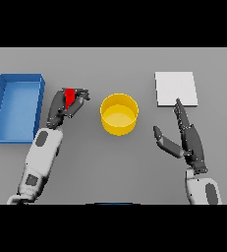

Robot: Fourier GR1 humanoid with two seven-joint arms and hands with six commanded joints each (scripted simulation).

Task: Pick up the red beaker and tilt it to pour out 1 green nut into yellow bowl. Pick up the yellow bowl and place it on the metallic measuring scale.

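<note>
My left hand (pixel 62 109) is curled round the red beaker (pixel 70 97), which shows as a small red patch between the dark fingers, left of the yellow bowl. The yellow bowl (pixel 119 114) stands upright in the middle of the table, and I see no nut inside it. The metallic measuring scale (pixel 176 88) is a pale square plate at the back right. My right hand (pixel 187 139) lies right of the bowl with straight fingers pointing toward the scale's near edge and the thumb spread toward the bowl. It holds nothing.
A blue open bin (pixel 2 110) stands at the left side of the table, just beyond my left forearm.
</note>
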